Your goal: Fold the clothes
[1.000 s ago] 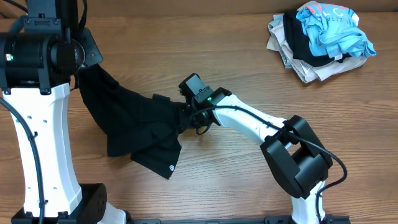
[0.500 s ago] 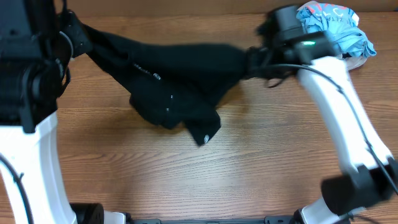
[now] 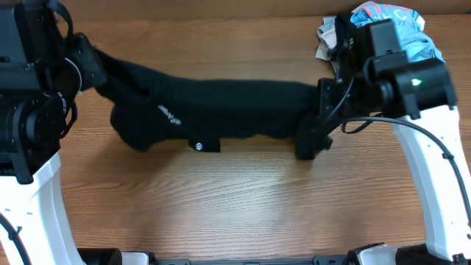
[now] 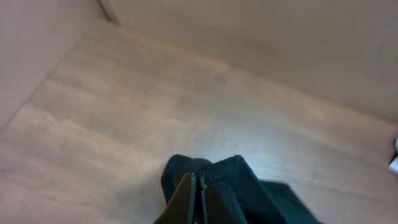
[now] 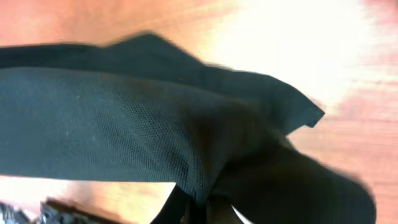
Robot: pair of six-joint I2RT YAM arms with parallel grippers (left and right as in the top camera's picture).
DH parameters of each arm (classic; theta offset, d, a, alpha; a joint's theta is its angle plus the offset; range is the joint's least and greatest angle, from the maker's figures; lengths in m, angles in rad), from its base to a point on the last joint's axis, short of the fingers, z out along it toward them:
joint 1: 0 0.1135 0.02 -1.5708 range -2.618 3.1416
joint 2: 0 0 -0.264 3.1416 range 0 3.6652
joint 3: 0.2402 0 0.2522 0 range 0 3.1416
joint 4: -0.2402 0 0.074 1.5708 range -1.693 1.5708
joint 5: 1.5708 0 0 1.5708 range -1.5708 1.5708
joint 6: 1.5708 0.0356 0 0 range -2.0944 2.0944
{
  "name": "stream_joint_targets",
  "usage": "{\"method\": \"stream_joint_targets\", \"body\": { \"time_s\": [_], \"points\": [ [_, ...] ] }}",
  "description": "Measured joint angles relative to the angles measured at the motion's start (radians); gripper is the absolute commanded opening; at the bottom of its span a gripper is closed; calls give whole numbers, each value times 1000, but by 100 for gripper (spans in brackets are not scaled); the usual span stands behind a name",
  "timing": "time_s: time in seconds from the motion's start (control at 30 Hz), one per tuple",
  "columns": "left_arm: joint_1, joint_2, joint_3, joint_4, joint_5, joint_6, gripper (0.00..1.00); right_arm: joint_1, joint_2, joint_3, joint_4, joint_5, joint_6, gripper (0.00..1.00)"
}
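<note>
**Fig. — Black T-shirt stretched between my two end effectors**

Change from the earlier frames: a second ago the T-shirt (image 3: 221, 110) sagged in a heap at left-centre, with my right arm reaching to mid-bench. Now it is drawn out as one long band across the far half of the bench (image 3: 235, 213), and my right arm has swung out to the right side.

Surface and room: the bench is brown wood-grain board. The left wrist view shows a pale wall (image 4: 280, 37) rising beyond its far edge. At the far right corner lies a pile of garments (image 3: 430, 48), light blue on top of cream, partly hidden behind my right arm.

Left: my left end effector (image 3: 90, 62) is clenched on the shirt's left end. In the wrist view its fingertips (image 4: 196, 199) meet with black knit (image 4: 233, 180) bunched against them.

Centre: white lettering and a small round logo (image 3: 197, 145) show on the band's lower edge.

Right: my right end effector (image 3: 309, 143) is clenched on the shirt's right end. In the wrist view the fabric (image 5: 124, 124) spreads away from the pinched fingers (image 5: 196, 208).
</note>
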Motion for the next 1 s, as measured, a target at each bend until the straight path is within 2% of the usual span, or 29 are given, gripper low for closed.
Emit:
{"method": "stream_joint_targets", "body": {
  "time_s": [0.2,0.3,0.43,0.53,0.73,0.8,1.0],
  "points": [
    [0,41,-35,-85,22,2,4,68,4,-200,66,-9,0,4],
    [0,87,-55,-95,40,3,4,125,7,-322,98,-24,13,8],
    [0,149,-66,-90,63,3,4,219,9,-469,119,-56,13,29],
    [0,173,-71,-78,74,3,4,334,11,-574,122,-79,33,39],
    [0,178,-71,-39,80,3,4,319,11,-579,229,-87,41,71],
    [0,183,-71,-27,81,3,4,291,11,-579,277,-81,43,75],
    [0,217,-71,-12,81,8,4,269,11,-610,378,-67,48,75]
  ]
}}
